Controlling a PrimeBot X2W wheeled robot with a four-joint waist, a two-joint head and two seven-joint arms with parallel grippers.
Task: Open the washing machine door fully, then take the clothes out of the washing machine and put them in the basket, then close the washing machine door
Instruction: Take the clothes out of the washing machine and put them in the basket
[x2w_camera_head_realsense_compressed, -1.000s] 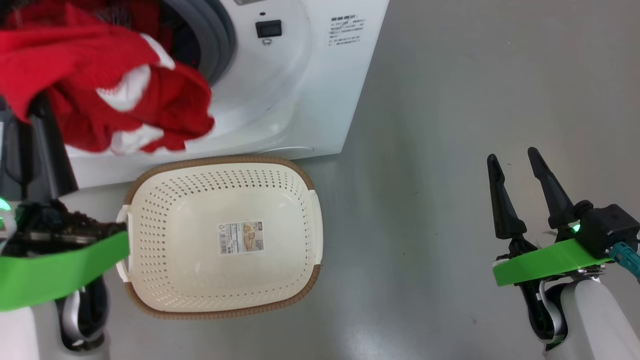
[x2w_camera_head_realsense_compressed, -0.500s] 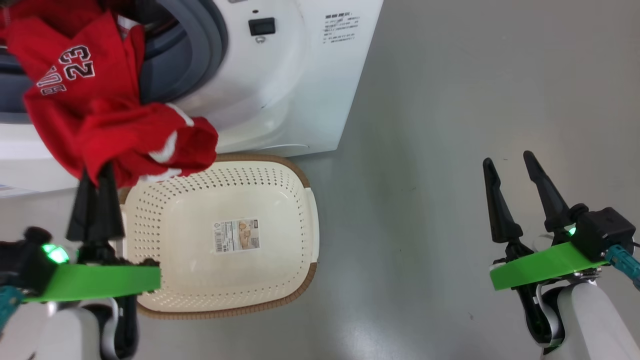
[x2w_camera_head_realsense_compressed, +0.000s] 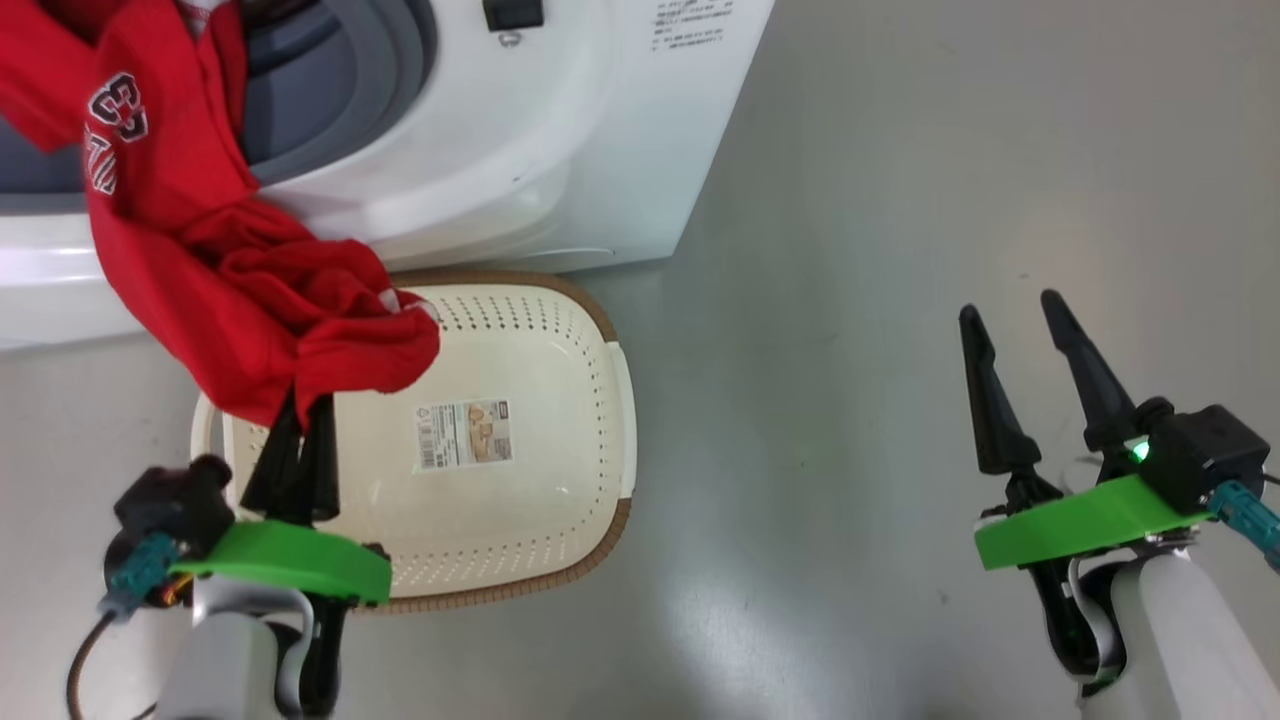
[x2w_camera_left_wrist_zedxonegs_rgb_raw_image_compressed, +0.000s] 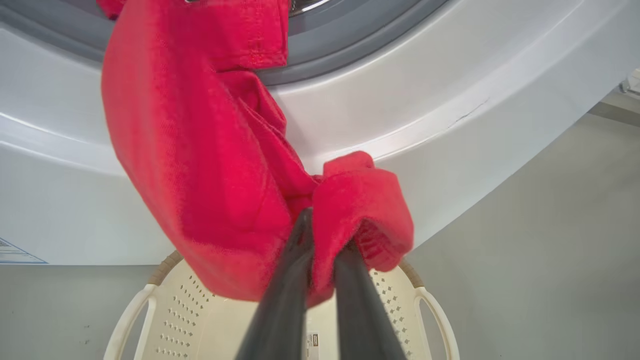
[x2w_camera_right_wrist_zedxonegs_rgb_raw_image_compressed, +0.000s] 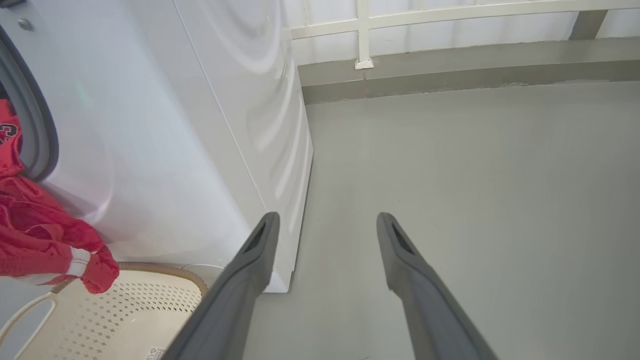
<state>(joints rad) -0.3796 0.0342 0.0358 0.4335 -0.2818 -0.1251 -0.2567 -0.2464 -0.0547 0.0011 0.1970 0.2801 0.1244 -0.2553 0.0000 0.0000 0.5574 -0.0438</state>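
The left gripper is clamped on a fold of the red jersey and hangs over the left part of the cream basket, so the basket lies straight below the hand. The jersey runs long from this grip up and away to the washing machine, where its upper end is draped over the grey gasket. I judge this end can catch there. The right gripper stands wide apart and empty over the bare floor, well to the right, so the left arm is the nearer one.
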